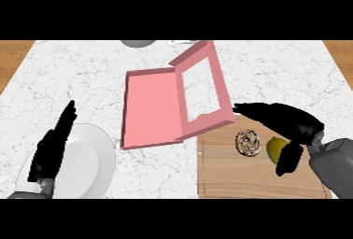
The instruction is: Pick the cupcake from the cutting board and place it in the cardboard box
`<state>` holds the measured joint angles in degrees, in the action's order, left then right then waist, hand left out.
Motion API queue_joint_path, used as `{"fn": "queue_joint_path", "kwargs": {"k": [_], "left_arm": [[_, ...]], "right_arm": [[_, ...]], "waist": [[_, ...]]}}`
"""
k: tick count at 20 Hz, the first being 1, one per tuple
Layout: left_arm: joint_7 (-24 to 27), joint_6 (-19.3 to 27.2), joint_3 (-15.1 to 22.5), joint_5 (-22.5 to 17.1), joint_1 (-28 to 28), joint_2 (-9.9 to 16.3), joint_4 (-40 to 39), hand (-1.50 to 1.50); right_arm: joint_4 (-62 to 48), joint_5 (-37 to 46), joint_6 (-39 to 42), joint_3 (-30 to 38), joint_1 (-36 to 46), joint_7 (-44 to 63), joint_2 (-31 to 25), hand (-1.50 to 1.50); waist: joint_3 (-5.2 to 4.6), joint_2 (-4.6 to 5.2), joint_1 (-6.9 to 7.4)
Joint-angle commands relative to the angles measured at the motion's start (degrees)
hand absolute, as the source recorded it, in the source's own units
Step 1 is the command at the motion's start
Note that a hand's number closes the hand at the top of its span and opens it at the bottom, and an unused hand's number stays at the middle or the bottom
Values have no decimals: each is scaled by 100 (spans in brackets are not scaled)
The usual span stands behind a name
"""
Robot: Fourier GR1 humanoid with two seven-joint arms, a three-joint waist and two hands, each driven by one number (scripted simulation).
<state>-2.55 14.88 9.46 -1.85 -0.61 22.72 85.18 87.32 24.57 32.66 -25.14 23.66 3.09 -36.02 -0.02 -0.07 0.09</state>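
The cupcake (247, 142), brown with a pale swirl on top, sits on the wooden cutting board (234, 177) at the lower right. My right hand (289, 122) hovers just above and right of it, fingers reaching left over the board's far edge and thumb hanging down; it holds nothing. Left of the board lies the pink box (153, 107), open, with its windowed lid (203, 88) tilted up on the right side. My left hand (52, 147) rests at the lower left, fingers straight.
A yellow fruit (276, 148) lies on the board under my right hand, beside the cupcake. A white plate (89, 161) sits at the lower left beside my left hand. A grey round object (138, 43) shows at the counter's far edge.
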Motion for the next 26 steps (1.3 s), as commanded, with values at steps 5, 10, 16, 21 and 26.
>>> {"fn": "queue_joint_path", "kwargs": {"k": [5,10,16,21,26], "left_arm": [[41,-177,-174,288,82,-315,59,0],[-116,-232,-252,560,-126,-468,-92,0],[160,-697,-733,386,-31,-466,-125,0],[198,-462,-603,812,169,-808,-57,0],[-152,-869,-970,706,-109,-647,-62,0]], "right_arm": [[-517,1076,-97,172,-337,-489,367,-150],[-75,1044,363,680,-528,-642,184,-150],[4,1638,218,705,-850,-643,716,-150],[-706,2101,-73,652,-671,-915,1210,-150],[-616,2376,-99,817,-924,-1110,1282,-150]], "waist": [[2,9,16],[1,6,-16],[1,5,-15],[2,9,6],[2,8,-6]]}}
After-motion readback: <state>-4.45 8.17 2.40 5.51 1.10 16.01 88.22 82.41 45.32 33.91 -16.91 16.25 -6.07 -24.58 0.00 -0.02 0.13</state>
